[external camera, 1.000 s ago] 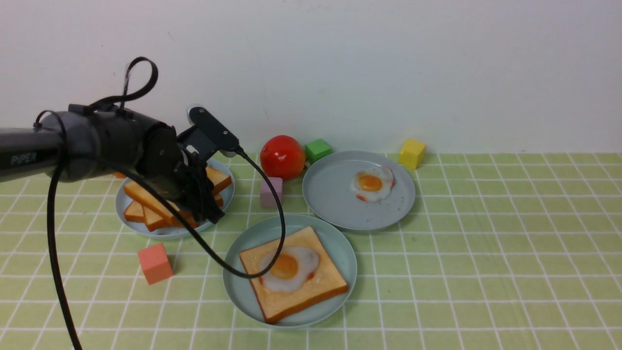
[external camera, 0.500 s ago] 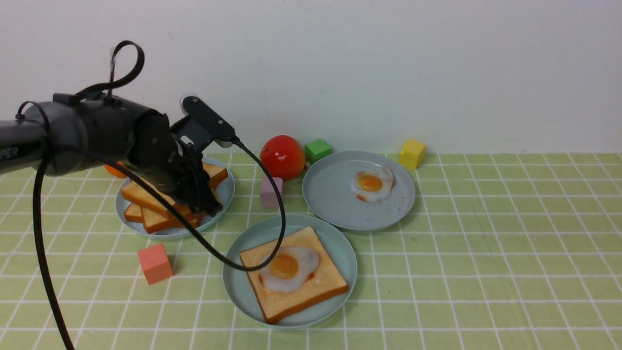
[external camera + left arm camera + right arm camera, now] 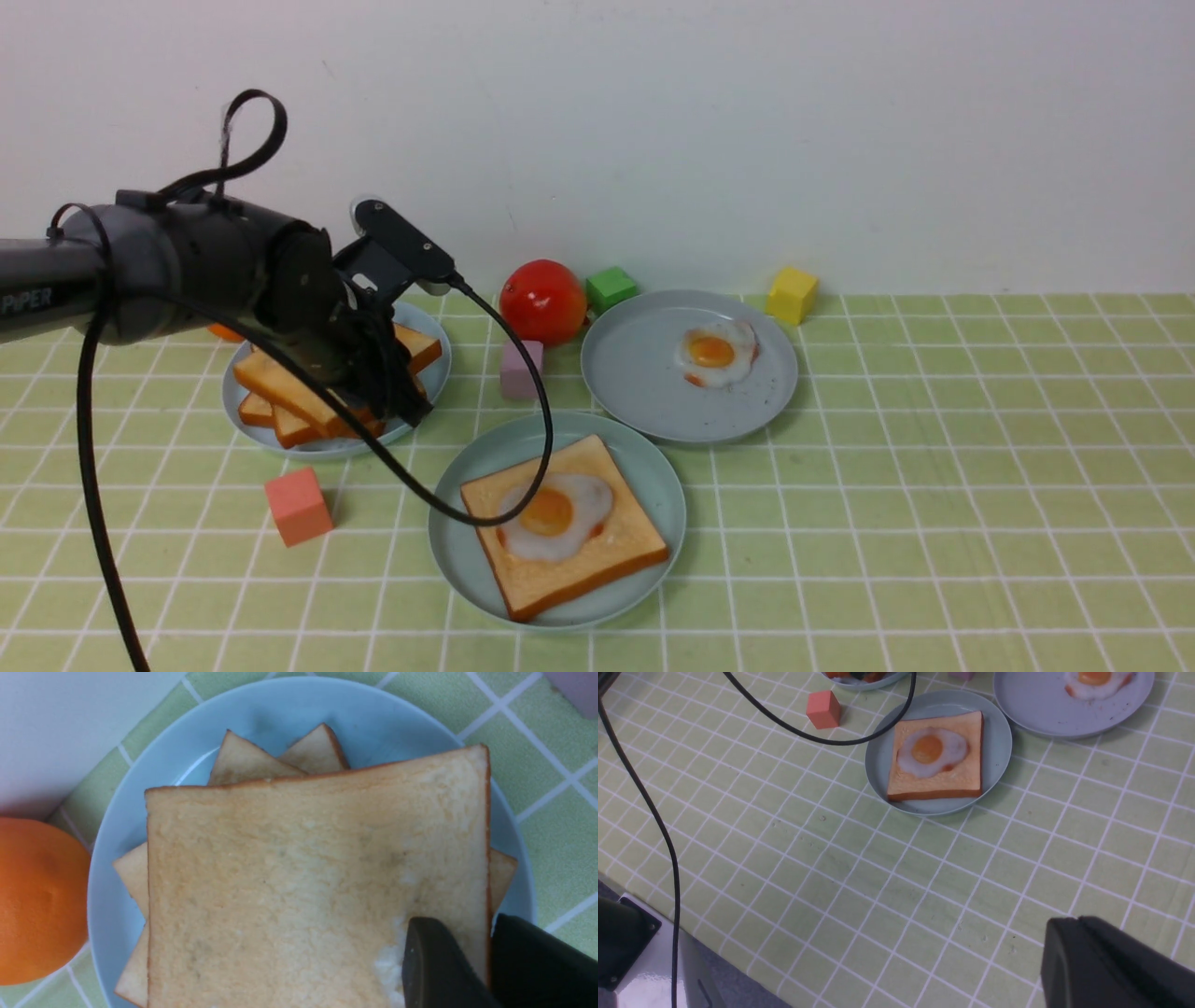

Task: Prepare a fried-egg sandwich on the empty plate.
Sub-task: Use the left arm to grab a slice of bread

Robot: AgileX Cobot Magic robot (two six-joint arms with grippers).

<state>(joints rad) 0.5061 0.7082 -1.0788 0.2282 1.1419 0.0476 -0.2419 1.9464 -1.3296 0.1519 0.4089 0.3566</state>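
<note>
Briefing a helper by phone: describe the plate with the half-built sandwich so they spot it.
On the green checked cloth, find the nearest, mint-green plate. Unlike both greyer plates behind, it carries one toast slice topped with a fried egg.

The left hand [image 3: 403, 403] drew back to its left and rose a little above the toast pile [image 3: 308, 401], then came rightward again and sank to nearly its first spot. The slice corner just beyond the hand lifted with it and dropped back. The cable loop [image 3: 254, 131] above the hand swayed along.
</note>
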